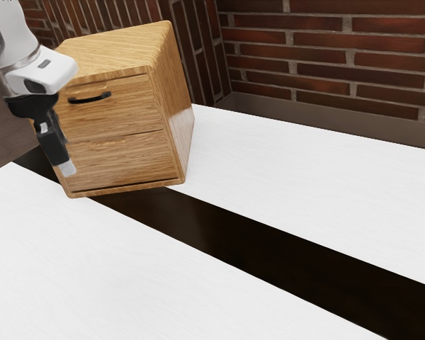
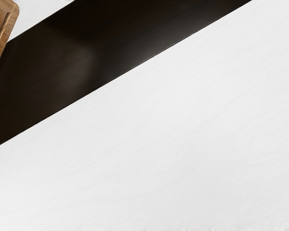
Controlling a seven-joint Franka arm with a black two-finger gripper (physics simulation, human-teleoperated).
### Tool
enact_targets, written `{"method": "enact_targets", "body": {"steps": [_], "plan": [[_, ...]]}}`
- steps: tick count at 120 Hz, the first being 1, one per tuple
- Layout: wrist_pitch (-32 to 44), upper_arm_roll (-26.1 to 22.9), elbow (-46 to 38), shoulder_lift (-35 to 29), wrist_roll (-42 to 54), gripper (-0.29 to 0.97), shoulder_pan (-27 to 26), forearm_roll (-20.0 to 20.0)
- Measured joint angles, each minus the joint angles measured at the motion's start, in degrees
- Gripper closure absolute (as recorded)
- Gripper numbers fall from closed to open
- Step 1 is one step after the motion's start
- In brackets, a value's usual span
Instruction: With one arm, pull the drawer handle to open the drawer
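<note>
Drawer handle [image 1: 89,97]: black bar, lying level across the upper part of the top drawer [image 1: 120,106]. The top drawer front is flush with the cabinet face, so it is shut and its contents are hidden. The lower drawer [image 1: 124,159] is also flush and shut, with nothing inside on show; its pull is wood-coloured and hard to make out.

The wooden cabinet [image 1: 127,49] is a two-drawer box. It stands at the near edge of the far white tabletop [image 1: 304,170], toward that slab's end at the exterior view's left, with its base reaching out over the dark strip [image 1: 269,262] that runs between the two white slabs. A brick wall [image 1: 326,49] is behind it.

The white arm [image 1: 28,67] comes in from the exterior view's upper left. The black gripper [image 1: 65,166] points downward in front of the cabinet's edge at the exterior view's left, with its pale tip level with the lower drawer front. It is below the handle and apart from it, with nothing in its grasp. Can't tell whether it is spread or pressed together from this angle.

In the wrist view, a corner of the cabinet [image 2: 0,29] shows over the dark strip [image 2: 86,57]. The near white tabletop [image 2: 183,144] lies under the hand.
</note>
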Motion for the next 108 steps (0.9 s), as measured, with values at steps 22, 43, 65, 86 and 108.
{"method": "enact_targets", "body": {"steps": [22,43,65,86,108], "plan": [[4.3,3.6,-1.5,1.1,7.0,0.00,0.1,1.8],[7.4,5.9,-1.2,1.4,12.5,0.00,0.0,3.7],[10.0,7.4,-1.2,2.2,18.2,0.00,0.1,4.9],[12.9,10.5,-0.8,3.9,21.9,0.00,-0.1,5.0],[15.2,14.9,3.4,7.8,24.7,0.00,0.1,5.0]]}}
